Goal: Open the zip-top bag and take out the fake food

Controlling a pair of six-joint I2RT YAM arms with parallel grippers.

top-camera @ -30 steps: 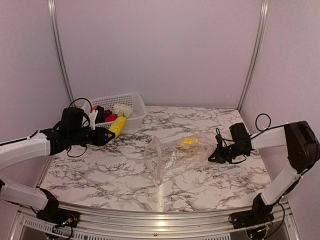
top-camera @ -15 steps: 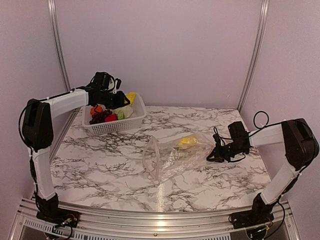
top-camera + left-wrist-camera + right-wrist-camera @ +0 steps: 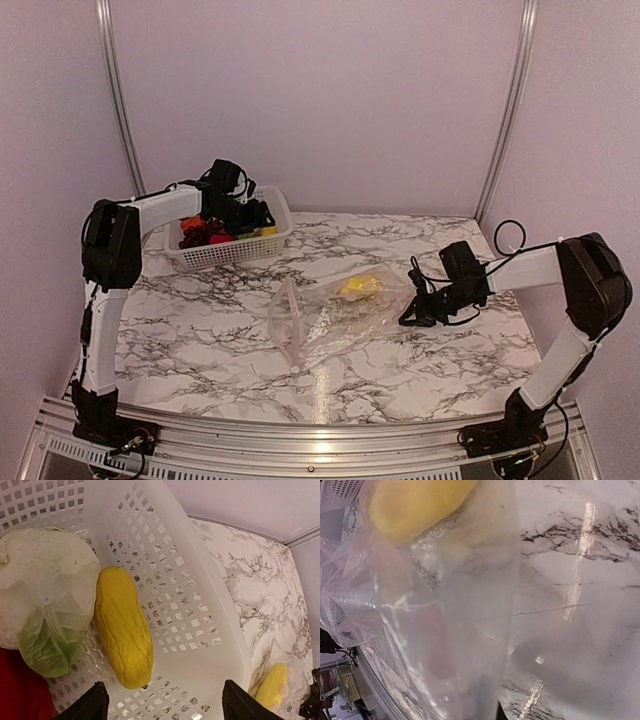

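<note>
Clear zip-top bag (image 3: 322, 318), yellow food (image 3: 358, 286) inside; right fingers (image 3: 408, 318) pinch it, left fingers (image 3: 92, 706) spread, empty.

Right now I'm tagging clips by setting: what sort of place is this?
Probably a robot test cell: plain walls with aluminium posts, two arms at a marble-patterned table, fake food in a white basket.

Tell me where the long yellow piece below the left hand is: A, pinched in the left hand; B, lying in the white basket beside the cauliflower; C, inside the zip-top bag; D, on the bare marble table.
B: the left wrist view shows the long yellow piece lying on the floor of the white basket beside the cauliflower, the left hand open above it.
</note>
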